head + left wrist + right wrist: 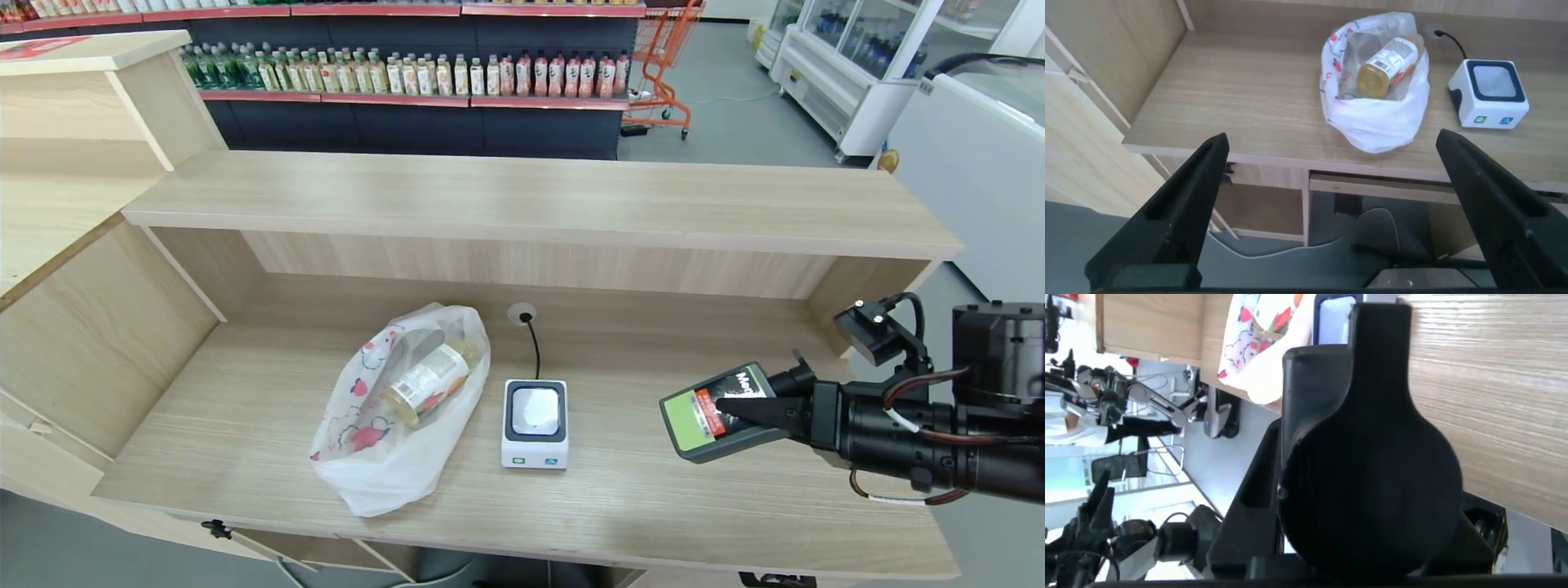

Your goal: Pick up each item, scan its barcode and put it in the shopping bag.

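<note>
Wooden counter (pixel 245 441) carried the task's things, with a raised ledge (pixel 531 200) along its far side. A white shopping bag (pixel 371 478) with red prints lay left of the middle, its mouth turned to the far side. Inside it a bottle (pixel 429 382) with a yellow cap lay on its side. Just right of the bag stood a small white scanner (pixel 535 423), its glass window facing up. A black cable (pixel 535 347) ran from it to a round hole near the back wall.

On the right, the right gripper (pixel 735 412) hung above the counter and was closed on a flat box (pixel 690 420), green and dark with a red label. One black finger lay across the label. The box was tilted and clear of the surface, well to the right of the scanner. So the scanner stood between the box and the bag.

The left gripper (pixel 1333 140) was wide open and held nothing. It hung off the near edge of the counter, on the left side, and its camera looked over the bag (pixel 1376 131) and the scanner (pixel 1489 94).

Behind the counter a shelf of drink bottles (pixel 408 73) ran along the far wall. An orange shopping cart (pixel 669 57) stood right of it, and white freezers (pixel 857 65) stood further right.
</note>
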